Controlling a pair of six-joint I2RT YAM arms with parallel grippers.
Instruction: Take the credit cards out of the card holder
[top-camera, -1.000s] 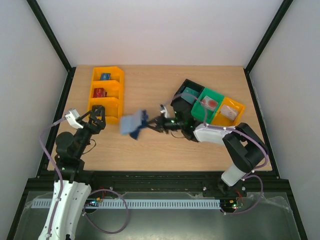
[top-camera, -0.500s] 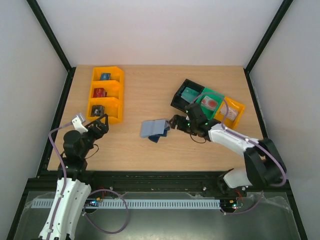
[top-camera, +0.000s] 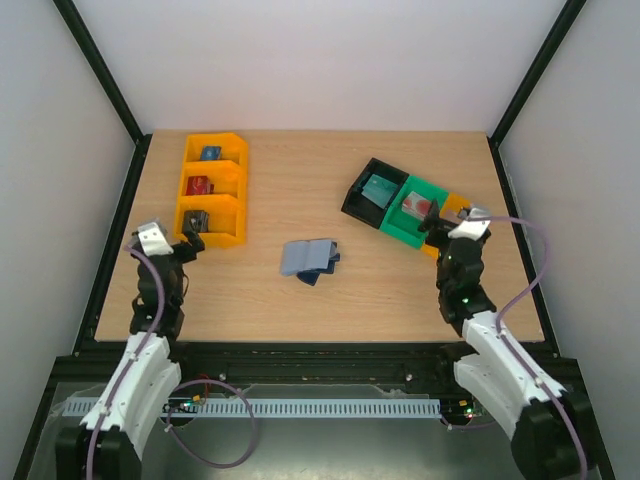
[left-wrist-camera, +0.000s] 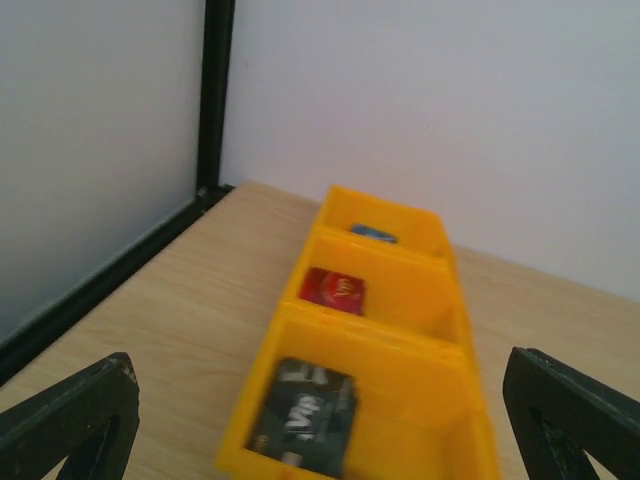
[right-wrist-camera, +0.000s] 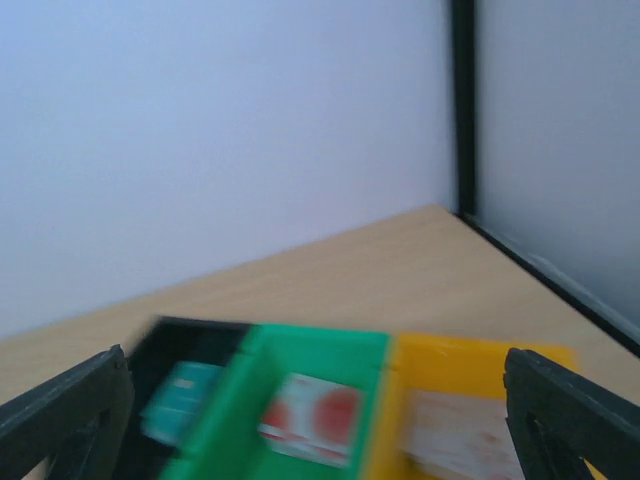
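A second ago my right hand (top-camera: 446, 224) was out over the middle of the table (top-camera: 300, 205), holding the card holder (top-camera: 322, 268) up in the air. Now that hand has let go and is wide open, with nothing in it. It has swung over to the right side of the table. It sits by the near ends of the green bin (top-camera: 398, 232) and the yellow bin (top-camera: 455, 202), and from above it hides part of the yellow one.

The card holder now lies flat on the wood near the middle of the table, well apart from both my hands. It has not moved in the last half second. A pale blue-grey flat part (top-camera: 303, 256) lies on its dark blue part. I cannot tell if that is a card or the inside of the holder.

My left hand (top-camera: 190, 242) is wide open and empty, as before. It has come down a little lower. The hand points at the near end of the orange bin (top-camera: 243, 178). That bin has a black thing (left-wrist-camera: 305, 415) in the nearest box, a red thing (left-wrist-camera: 333, 289) in the middle box and a blue thing (left-wrist-camera: 373, 234) in the far box.

Next to the green bin is a black bin (top-camera: 356, 196) with a teal thing (top-camera: 378, 187) in it. The green bin holds a red and white thing (top-camera: 418, 205).
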